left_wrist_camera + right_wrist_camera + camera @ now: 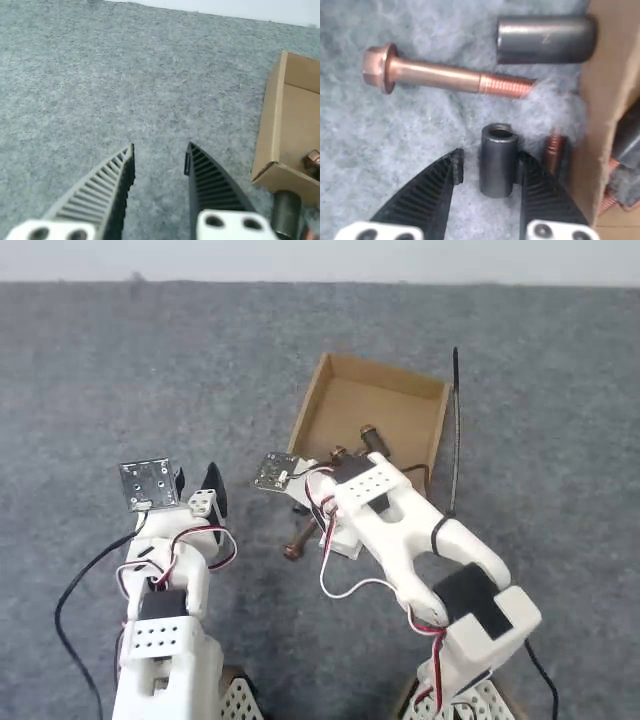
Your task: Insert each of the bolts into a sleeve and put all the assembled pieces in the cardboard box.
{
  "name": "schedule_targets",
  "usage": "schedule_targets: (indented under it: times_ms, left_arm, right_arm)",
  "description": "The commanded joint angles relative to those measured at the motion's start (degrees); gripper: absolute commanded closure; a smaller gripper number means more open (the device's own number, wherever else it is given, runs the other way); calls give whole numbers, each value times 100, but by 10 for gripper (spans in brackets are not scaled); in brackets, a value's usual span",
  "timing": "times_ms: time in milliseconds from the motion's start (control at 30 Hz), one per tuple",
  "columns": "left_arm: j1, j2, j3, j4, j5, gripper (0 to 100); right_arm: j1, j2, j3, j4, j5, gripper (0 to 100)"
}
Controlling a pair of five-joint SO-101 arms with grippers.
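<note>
My right gripper (491, 155) is open, low over the carpet, with a dark sleeve (497, 160) between its fingers; one finger touches the sleeve and the other stands a little off it. Just beyond lie a copper bolt (445, 75) and a second dark sleeve (545, 40). Another bolt's threaded end (554, 150) pokes out beside the cardboard box wall (615, 90). In the high view this gripper (303, 504) is at the box's (308, 410) near left corner, with a bolt (293, 543) close by. My left gripper (161, 147) is open and empty over bare carpet, left of the box (272, 130).
Assembled bolt-and-sleeve pieces (352, 447) lie inside the box. A thin black cable runs along the box's right side. Grey carpet stretches wide to the left and the far side. A dark sleeve (286, 215) lies near the box corner.
</note>
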Motion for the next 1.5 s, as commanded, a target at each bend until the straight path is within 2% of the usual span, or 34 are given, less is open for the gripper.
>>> schedule_targets:
  times_ms: [0, 167, 300, 367, 467, 600, 700, 867, 1033, 1167, 1267, 1467]
  left_arm:
    - [-18, 18, -295, -149, 44, 841]
    - [-18, 18, -295, -149, 44, 841]
    - [-18, 18, -295, -149, 35, 841]
    - [-18, 18, -295, -149, 35, 841]
    - [-18, 26, -295, -149, 35, 841]
    - [-18, 44, -295, -149, 35, 841]
    - [-18, 44, -295, -149, 35, 841]
    - [-18, 44, -295, -149, 35, 841]
    - [9, 18, -295, -44, 35, 841]
    - [44, 18, -690, 791, 62, 841]
    - [290, 18, -1095, 1495, 62, 841]
    - [1679, 62, -1789, 3156, 70, 841]
  right_arm:
    - [92, -251, 149, -497, 237, 843]
    - [92, -251, 176, -514, 237, 857]
    - [92, -251, 202, -541, 237, 997]
    - [92, -251, 246, -505, 211, 979]
    - [75, -356, 369, -444, -343, 991]
    - [110, -936, 378, 145, -1081, 993]
    - [567, -1604, 624, 224, -1591, 993]
    - [1710, -2440, 1565, -259, -2163, 993]
    - [2835, -2985, 2593, -822, -2374, 993]
    - [3670, -3081, 2875, -1305, -2365, 993]
    - [3837, -3073, 2884, -1508, -2374, 993]
    - [3846, -2607, 2673, -1587, -2374, 993]
